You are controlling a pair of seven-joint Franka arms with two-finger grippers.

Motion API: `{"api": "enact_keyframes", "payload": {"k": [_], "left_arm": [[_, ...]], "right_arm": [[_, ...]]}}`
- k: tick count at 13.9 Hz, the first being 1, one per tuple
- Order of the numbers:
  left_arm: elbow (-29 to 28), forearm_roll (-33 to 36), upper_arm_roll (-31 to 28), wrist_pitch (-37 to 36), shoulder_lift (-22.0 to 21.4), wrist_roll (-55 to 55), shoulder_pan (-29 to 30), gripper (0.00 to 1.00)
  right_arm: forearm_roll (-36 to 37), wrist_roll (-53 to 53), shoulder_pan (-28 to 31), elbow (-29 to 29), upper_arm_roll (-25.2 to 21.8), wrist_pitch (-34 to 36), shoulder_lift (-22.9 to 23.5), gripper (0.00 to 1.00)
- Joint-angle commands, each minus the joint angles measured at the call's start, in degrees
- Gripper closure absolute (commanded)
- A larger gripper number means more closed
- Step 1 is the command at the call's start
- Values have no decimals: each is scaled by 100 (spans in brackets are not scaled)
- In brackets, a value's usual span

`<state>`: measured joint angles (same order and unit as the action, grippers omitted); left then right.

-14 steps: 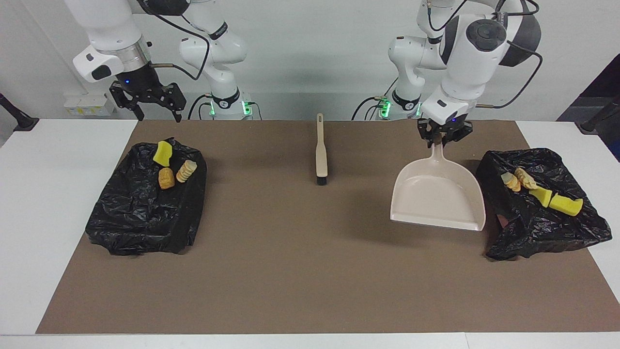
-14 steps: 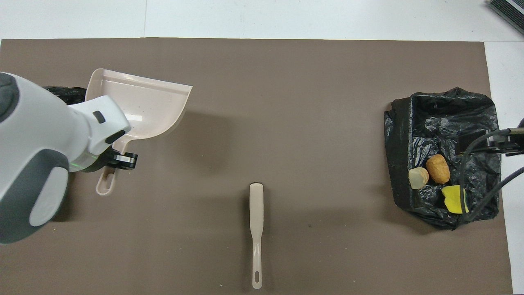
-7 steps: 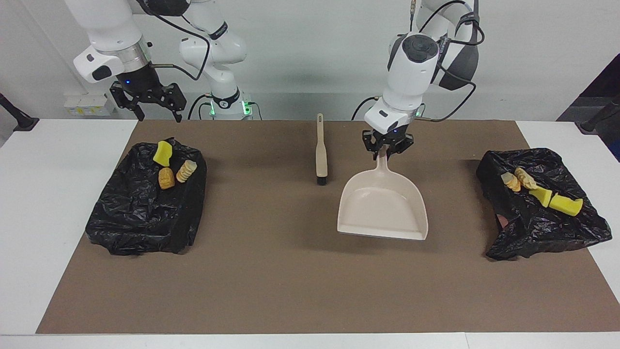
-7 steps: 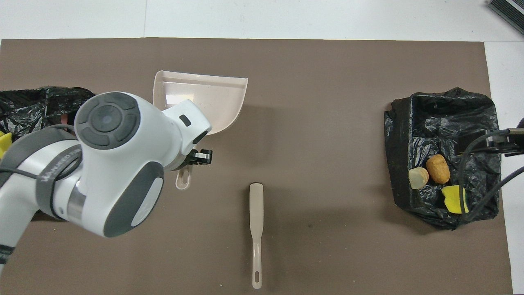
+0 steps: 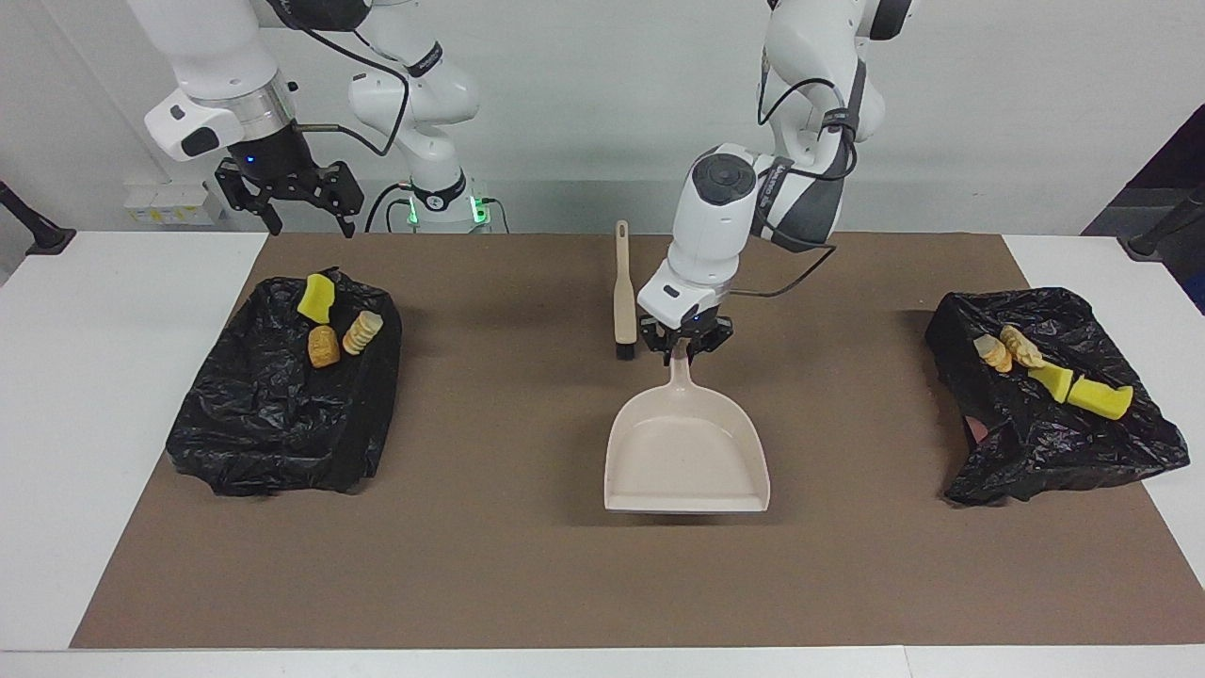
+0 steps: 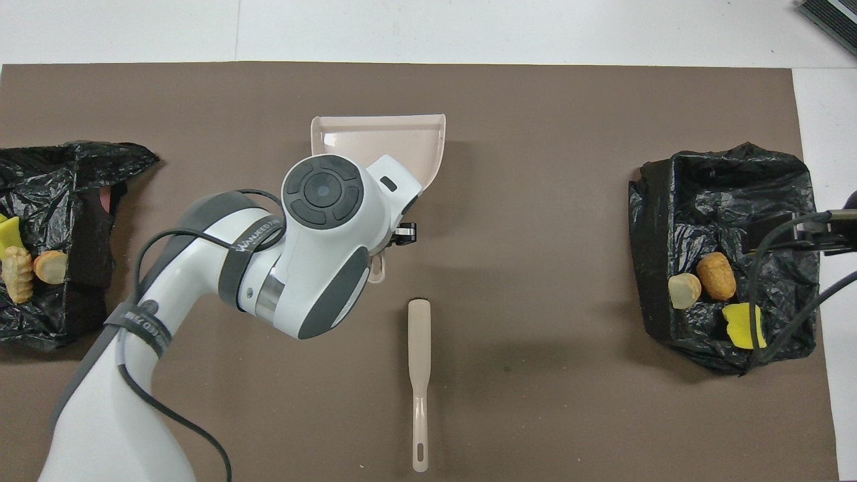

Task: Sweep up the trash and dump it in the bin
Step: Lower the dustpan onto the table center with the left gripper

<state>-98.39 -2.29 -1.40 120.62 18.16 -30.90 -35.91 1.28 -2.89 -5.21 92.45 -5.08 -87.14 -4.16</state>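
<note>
- The bench point(image 5: 56, 452) carries a brown mat point(image 5: 527, 574). On it the left arm has swung across from the black bag at its own end, so its load now hangs over the mat's middle.
- Two crumpled black bin bags sit well apart from the left tool point(image 5: 684, 347), one toward each end of the bench: the bag at the left arm's end point(image 5: 1045, 443) and the bag at the right arm's end point(image 5: 273, 424).
- The cream dustpan point(image 5: 685, 461) hangs directly under the left tool, handle up in the pinch and open mouth pointing away from the robots. Its tray looks empty, so it seems to be returning from a dump.
- The left tool is pressed together on the dustpan's handle. The right tool point(image 5: 287, 193) waits with fingers spread, above the bench edge by the bag at its own end.
- The cream hand brush point(image 5: 623, 297) lies flat just beside the left tool, toward the right arm's end, untouched.
- The trash is all in the bags: yellow sponge scraps and bread-like lumps point(image 5: 1050, 369) in one, a yellow scrap and two tan lumps point(image 5: 331, 325) in the other. None shows on the mat, so the job appears nearly done, with only setting the pan down left.
</note>
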Motion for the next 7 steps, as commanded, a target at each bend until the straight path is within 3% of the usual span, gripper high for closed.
{"api": "enact_keyframes", "payload": {"k": [1, 4, 6, 7], "left_arm": [[110, -306, -97, 329, 197, -240, -118, 100], [258, -272, -114, 515, 801, -443, -355, 100], [548, -106, -114, 515, 944, -356, -277, 100], [558, -70, -114, 533, 935, -355, -259, 92]], "right_arm": [[-102, 193, 28, 98, -1, 4, -85, 0], [-102, 193, 11, 106, 25, -13, -94, 0], [-102, 201, 11, 98, 51, -5, -94, 0], [-102, 201, 11, 106, 51, 30, -94, 0]]}}
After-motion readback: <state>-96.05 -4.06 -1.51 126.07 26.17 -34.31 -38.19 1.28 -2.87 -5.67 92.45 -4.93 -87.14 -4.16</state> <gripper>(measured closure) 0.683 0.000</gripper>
